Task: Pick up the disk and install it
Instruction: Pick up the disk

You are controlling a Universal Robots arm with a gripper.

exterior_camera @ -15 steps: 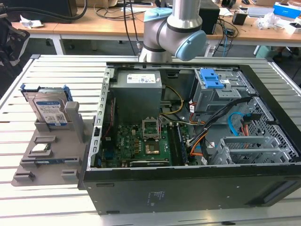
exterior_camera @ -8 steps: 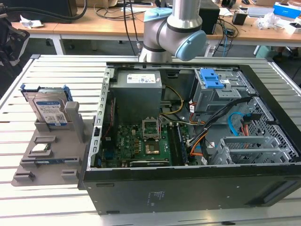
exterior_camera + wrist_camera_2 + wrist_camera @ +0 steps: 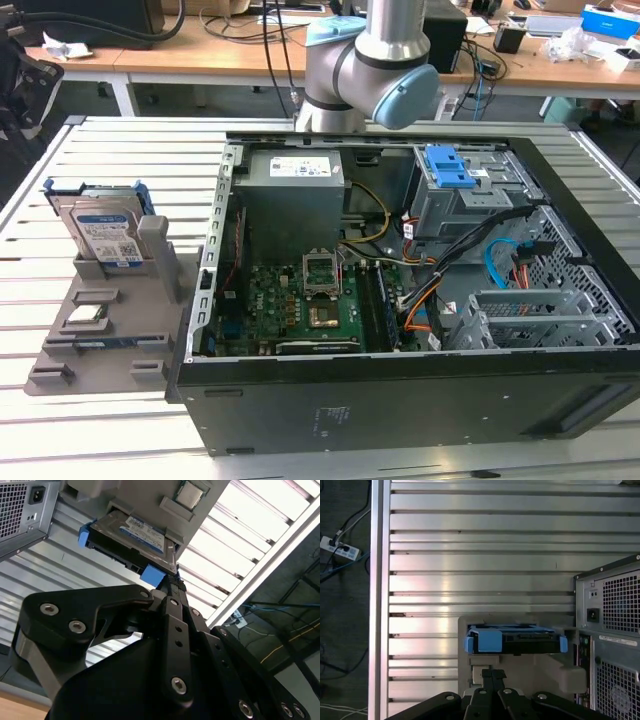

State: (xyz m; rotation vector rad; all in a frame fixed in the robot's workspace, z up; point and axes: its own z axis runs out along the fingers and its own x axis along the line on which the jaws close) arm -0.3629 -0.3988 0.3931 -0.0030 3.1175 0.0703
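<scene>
The disk [image 3: 105, 232], a silver drive with a white-and-blue label and a blue frame, stands on edge in a slot of the grey holder [image 3: 100, 330] at the exterior view's left, beside the open computer case [image 3: 400, 400]. In both wrist views the disk [image 3: 132, 532] [image 3: 512, 640] sits in that holder just beyond my gripper's tips. My black gripper [image 3: 172, 582] [image 3: 491, 672] has its fingers together, apart from the disk and holding nothing. Its tips lie close to the disk's blue corner.
A small square processor chip [image 3: 85, 318] lies on the holder. Inside the case a grey cage with a blue latch [image 3: 450, 170] sits at the back right, with cables beside it. The slatted metal table [image 3: 100, 150] ends near a floor with a power strip [image 3: 339, 550].
</scene>
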